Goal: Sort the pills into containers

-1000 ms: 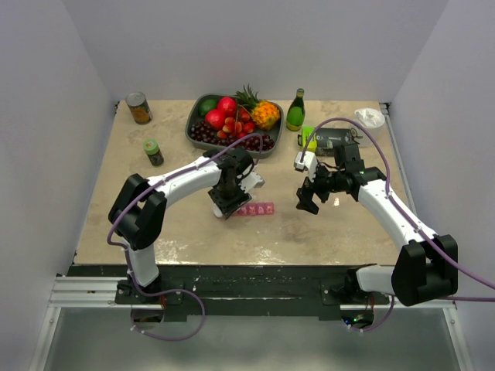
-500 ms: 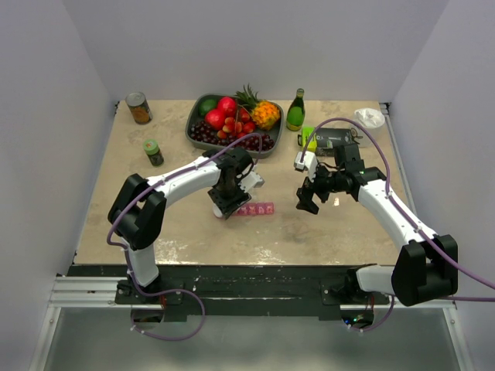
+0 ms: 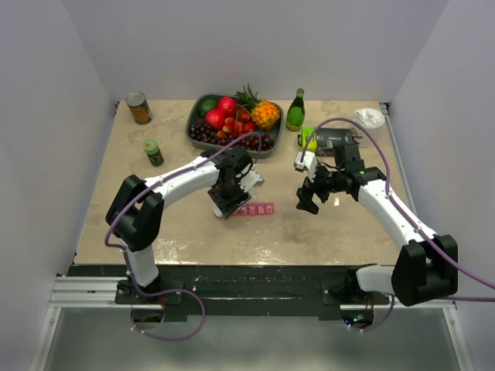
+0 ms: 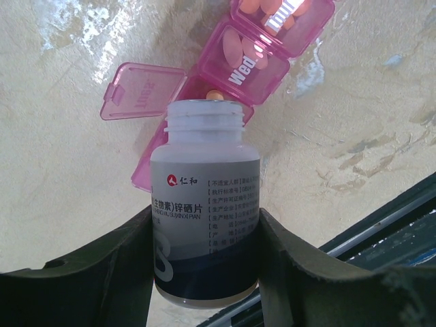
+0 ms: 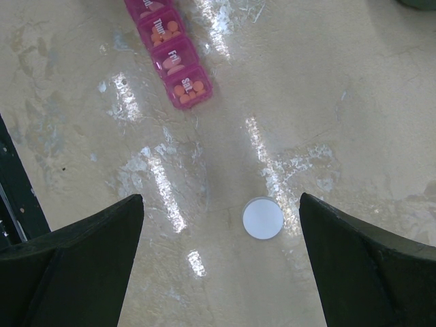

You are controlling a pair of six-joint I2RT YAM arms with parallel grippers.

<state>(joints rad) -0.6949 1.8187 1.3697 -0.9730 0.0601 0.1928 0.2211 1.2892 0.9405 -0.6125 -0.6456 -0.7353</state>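
The left gripper (image 4: 204, 228) is holding the white bottle (image 4: 204, 197) by its lower body, its fingers (image 4: 116, 266) standing partway closed against both sides of the label. It is tipping the uncapped mouth over the pill-organiser strip (image 4: 255, 65), at the compartment beside the one marked "wed", whose lid (image 4: 139, 92) is lying flipped open. One orange pill (image 4: 214, 96) is showing just at the bottle's lip; whether it is already resting in the strip cannot be told. The other compartments in view are carrying orange or pink pills (image 4: 238, 48). The right gripper (image 5: 218, 245) is hovering with its fingers (image 5: 75, 238) spread wide and empty just beyond the far end of the strip, above the white cap (image 5: 263, 218), which is lying on the surface (image 3: 325, 232) near that end. Over the last second almost nothing is changing: only the left arm is shifting very slightly, and the bottle is staying over the same compartment. Judged from this, pouring into this compartment is under way, and the task appears well advanced.
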